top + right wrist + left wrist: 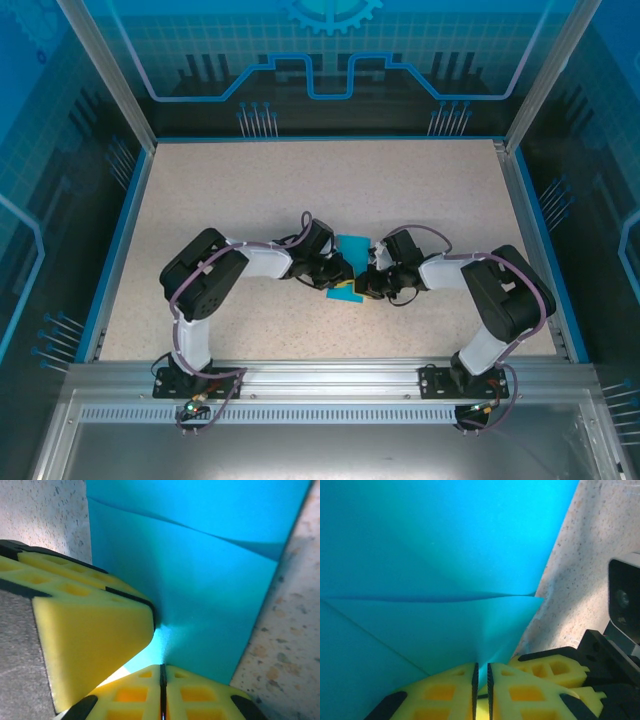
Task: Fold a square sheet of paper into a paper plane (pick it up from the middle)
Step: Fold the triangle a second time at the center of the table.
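Top view, centre of frame: the teal square sheet of paper (352,246) is being held over the table (250,190) btwn the left gripper (343,276) and the right gripper (369,283). In the left wrist view, bottom centre, the paper is being pinched by the left gripper (482,669), jaws nearly closed on it w/ a hairline gap, and a crease is being seen across mid-frame. In the right wrist view, bottom centre, its lower edge is being clamped by the right gripper (162,669), jaws closed tight on it, w/ a left-gripper finger (95,630) lying at lower left.
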